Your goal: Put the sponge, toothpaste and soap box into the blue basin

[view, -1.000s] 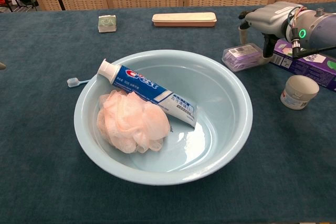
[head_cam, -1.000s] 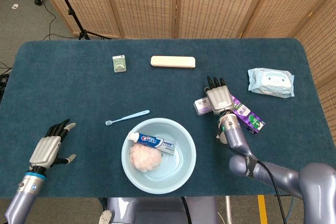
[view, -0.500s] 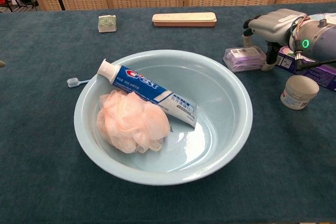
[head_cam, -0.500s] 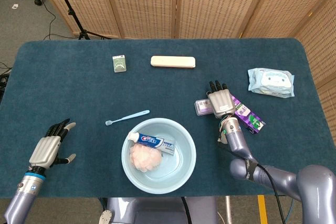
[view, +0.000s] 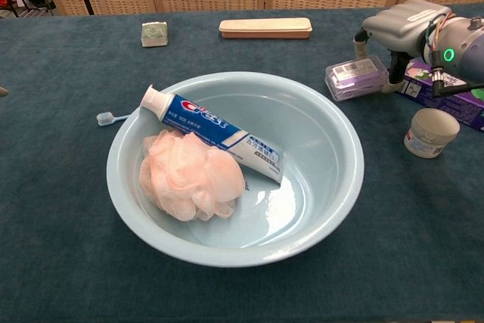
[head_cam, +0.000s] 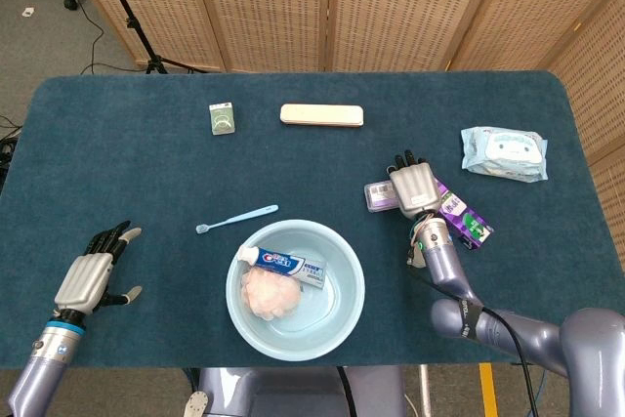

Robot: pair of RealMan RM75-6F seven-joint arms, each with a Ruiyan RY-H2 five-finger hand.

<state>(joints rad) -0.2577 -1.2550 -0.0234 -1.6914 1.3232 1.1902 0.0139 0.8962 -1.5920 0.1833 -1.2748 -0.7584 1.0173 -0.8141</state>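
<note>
1. Right hand (view: 401, 24): over the far right of the table, palm down, fingers (view: 395, 73) curled round the small clear plastic soap box with a purple insert (view: 353, 81). Box tilted, near edge raised off the cloth in the chest view — judged grasped and just lifting; full clearance from the cloth not certain.
2. Same hand from the head view (head_cam: 412, 187): covering the right end of the soap box (head_cam: 379, 196), only the left end showing past the fingers.
3. Key relation: long axis of the box running roughly left to right, hand across its right end; round pale-blue plastic basin (view: 344, 187) toward the robot and to its left of the box. Coming move judged a carry inward and leftward over the rim, then a release.
4. Already in the basin: fluffy peach mesh bath sponge (view: 193, 175) and white-and-blue toothpaste tube (view: 215, 132), tube leaning on the far-left wall. Soap box still outside.
5. Beside the right hand: long purple carton (view: 446, 96) and small white round jar (view: 431, 132), both close enough to be knocked on the way.
6. Left hand (head_cam: 93, 275): at the near left corner, well apart from everything, fingers spread, holding nothing; the farther hand by a wide margin.
</note>
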